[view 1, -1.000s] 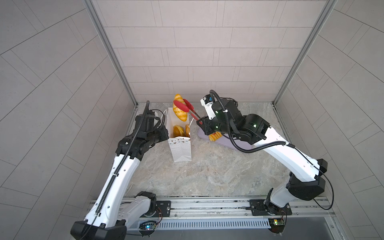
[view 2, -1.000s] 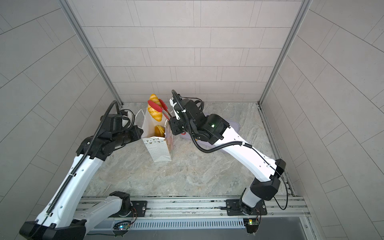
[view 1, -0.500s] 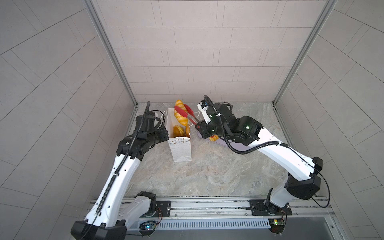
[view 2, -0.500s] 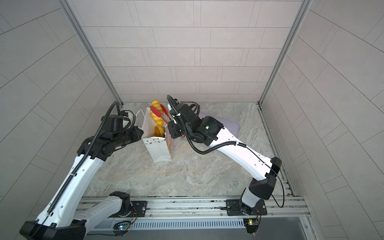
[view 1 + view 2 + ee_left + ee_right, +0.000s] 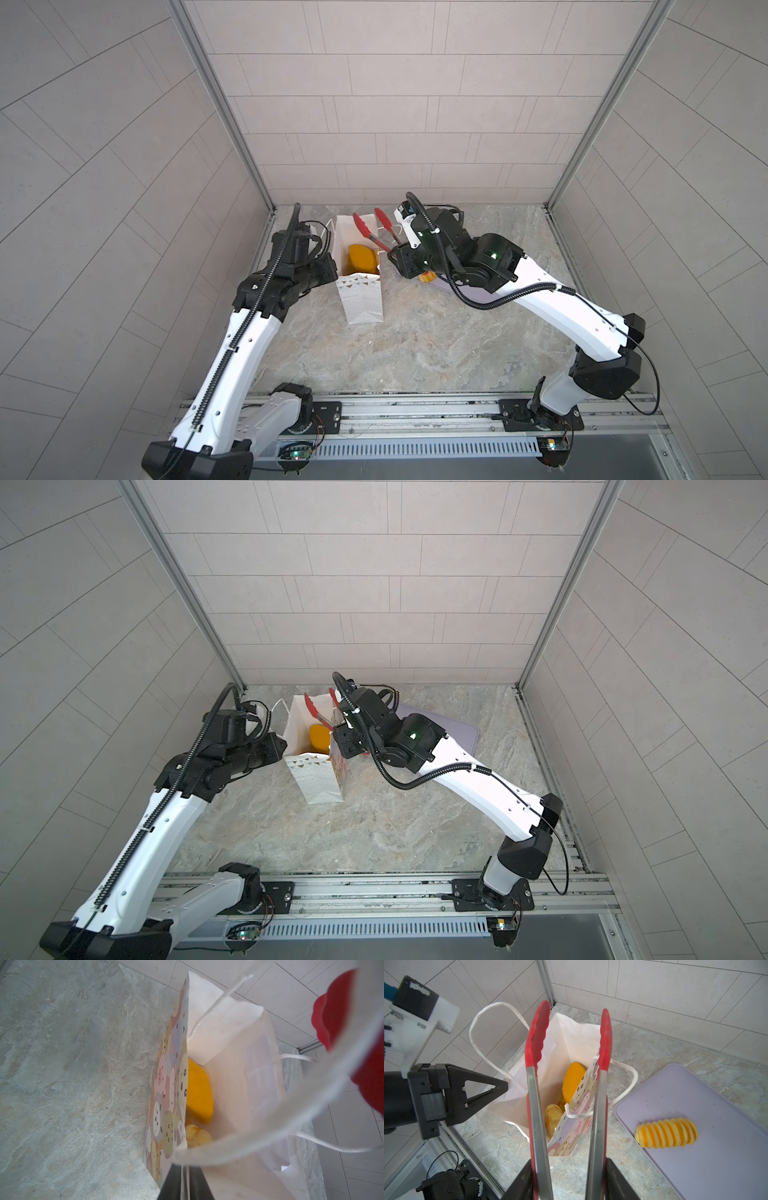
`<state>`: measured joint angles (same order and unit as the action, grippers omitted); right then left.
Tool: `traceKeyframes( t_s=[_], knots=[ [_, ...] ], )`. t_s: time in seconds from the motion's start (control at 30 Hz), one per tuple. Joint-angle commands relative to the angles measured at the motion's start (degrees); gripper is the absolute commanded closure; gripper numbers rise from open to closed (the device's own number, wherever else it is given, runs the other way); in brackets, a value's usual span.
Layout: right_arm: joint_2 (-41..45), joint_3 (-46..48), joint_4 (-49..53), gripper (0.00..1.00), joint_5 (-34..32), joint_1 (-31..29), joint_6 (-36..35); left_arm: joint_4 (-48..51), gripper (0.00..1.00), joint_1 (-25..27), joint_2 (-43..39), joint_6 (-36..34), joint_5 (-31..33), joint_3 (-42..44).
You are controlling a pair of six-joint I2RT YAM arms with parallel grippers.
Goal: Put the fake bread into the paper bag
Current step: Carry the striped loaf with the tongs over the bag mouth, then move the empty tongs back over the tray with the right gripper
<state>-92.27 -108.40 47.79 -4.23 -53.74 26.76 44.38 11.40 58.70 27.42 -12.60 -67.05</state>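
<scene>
- The bag [image 5: 361, 299] stands upright near the back wall with its mouth open. Bare table [image 5: 415, 353] spreads wide in front of it.
- The left claw [image 5: 184, 1180] is pinched tight on the bag's rim at its left side.
- The right claw [image 5: 568, 1172] grips the tongs [image 5: 536, 1105] by their steel arms. Their red tips stand apart above the mouth, one over the inside and one along the printed side's edge.
- Bread: an oval [image 5: 574, 1080] and a striped piece [image 5: 553, 1115] lie inside the bag.
- One loaf [image 5: 666, 1133] lies on the tray [image 5: 716, 1095], with one end at its edge.
- The tray sits right of the bag, with a strip of table between them.
</scene>
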Motion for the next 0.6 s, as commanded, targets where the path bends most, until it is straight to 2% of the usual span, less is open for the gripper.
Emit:
traceKeyframes(
  t_s=[0.0, 0.37, 0.57],
  knots=[
    [1.39, -1.89, -1.59, 0.49, -1.61, -0.42, -0.26, 0.09, 0.85, 0.20, -0.42, -0.31, 0.30, 0.60],
    [5.38, -3.42, -0.50, 0.51, -6.54, -0.22, -2.48, 0.09, 0.85, 0.20, -0.36, -0.26, 0.17, 0.43],
    [8.39, -1.83, -0.23, 0.51, -8.04, 2.31, -2.95, 0.07, 0.85, 0.25, -0.10, -0.26, -0.19, 0.06]
  ],
)
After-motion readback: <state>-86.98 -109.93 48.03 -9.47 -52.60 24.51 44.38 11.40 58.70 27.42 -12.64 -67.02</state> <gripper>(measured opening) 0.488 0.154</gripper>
